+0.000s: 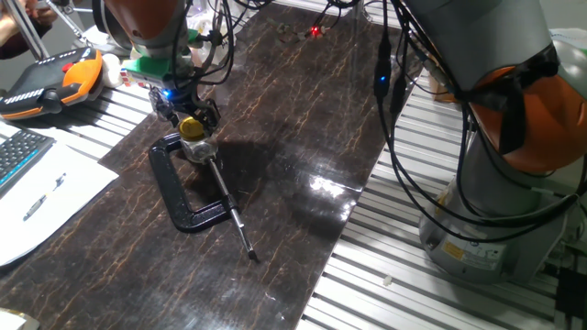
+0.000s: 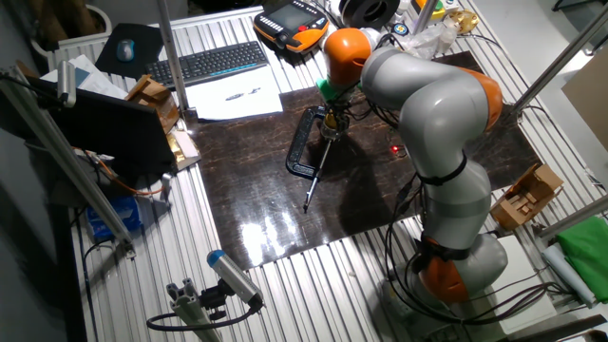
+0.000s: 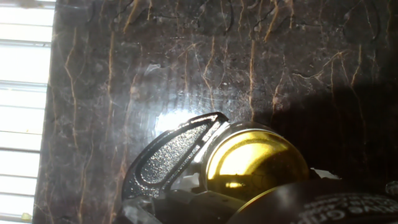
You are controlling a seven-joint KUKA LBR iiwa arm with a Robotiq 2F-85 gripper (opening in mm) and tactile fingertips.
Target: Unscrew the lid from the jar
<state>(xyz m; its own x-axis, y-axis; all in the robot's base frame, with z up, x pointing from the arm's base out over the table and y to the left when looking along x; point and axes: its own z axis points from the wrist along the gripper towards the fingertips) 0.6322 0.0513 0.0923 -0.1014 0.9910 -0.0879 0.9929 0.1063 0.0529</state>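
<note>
Closest to the hand camera is the lid (image 3: 255, 163), a shiny gold disc that fills the lower middle of that view, with the dark textured frame (image 3: 171, 155) of the C-clamp showing at its left side. In the one fixed view the lid (image 1: 192, 126) sits between the fingertips, though the far finger is not clearly seen, so whether the fingers are open or closed around the lid cannot be told. Just below it the clear glass of the jar (image 1: 199, 148) shows; the lid rests on the jar. The jar stands in the mouth of the black C-clamp (image 1: 180, 188), which lies flat on the dark marbled table (image 1: 303, 137), its screw rod (image 1: 231, 207) running away from the jar toward the front edge. Beyond the mat, on the slatted bench, lie white paper (image 1: 37, 197), a keyboard (image 1: 14, 151) and an orange-and-black pendant (image 1: 50, 78). The arm (image 2: 427, 104) arches over the table and hides much of the jar in the other fixed view.
</note>
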